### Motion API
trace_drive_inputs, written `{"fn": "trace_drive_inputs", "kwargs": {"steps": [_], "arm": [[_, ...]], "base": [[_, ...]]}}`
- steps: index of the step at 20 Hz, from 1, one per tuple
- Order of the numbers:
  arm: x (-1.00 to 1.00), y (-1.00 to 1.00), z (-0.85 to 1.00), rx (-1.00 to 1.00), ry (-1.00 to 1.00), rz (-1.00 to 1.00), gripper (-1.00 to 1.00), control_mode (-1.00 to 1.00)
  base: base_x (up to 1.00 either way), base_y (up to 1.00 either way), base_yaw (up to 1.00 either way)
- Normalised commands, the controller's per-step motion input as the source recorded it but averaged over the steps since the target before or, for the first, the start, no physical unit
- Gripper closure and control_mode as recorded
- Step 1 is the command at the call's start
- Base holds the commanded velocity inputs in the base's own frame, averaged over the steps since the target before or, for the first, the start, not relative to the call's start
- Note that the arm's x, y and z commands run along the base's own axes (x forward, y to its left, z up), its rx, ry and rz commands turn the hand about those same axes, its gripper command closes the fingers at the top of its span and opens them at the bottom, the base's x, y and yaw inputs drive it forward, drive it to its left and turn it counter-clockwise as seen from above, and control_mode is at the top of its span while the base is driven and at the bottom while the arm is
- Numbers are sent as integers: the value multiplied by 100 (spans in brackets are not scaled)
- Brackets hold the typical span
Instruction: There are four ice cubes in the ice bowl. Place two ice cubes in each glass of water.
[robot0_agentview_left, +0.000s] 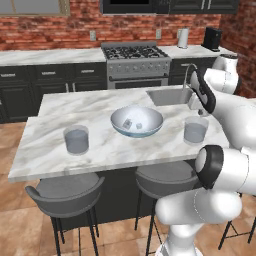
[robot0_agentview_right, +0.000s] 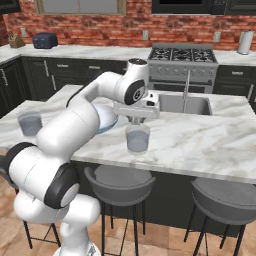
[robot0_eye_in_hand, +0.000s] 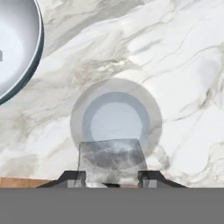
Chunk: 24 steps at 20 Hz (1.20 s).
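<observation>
A white robot arm holds its gripper (robot0_eye_in_hand: 111, 178) directly above a glass of water (robot0_eye_in_hand: 116, 124) at the centre of the hand view, its fingers closed on a pale ice cube (robot0_eye_in_hand: 112, 158). In the left base view, the ice bowl (robot0_agentview_left: 136, 121) sits mid-frame on the marble counter (robot0_agentview_left: 100, 105) holding two cubes (robot0_agentview_left: 134, 123), with the second glass (robot0_agentview_left: 76, 139) at its lower left.
</observation>
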Motion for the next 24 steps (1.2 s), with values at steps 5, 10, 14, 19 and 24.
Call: {"fn": "trace_drive_inputs", "kwargs": {"steps": [5,10,14,19,24], "arm": [[7,-10,-16,0,0,0,100,-100],[2,0,-25,0,0,0,100,-100],[21,1,-23,0,0,0,100,-100],[16,2,-21,0,0,0,100,-100],[3,0,-10,0,0,0,100,-100]], "base": [[0,0,0],[0,0,0],[0,0,0],[0,0,0],[0,0,0]]}}
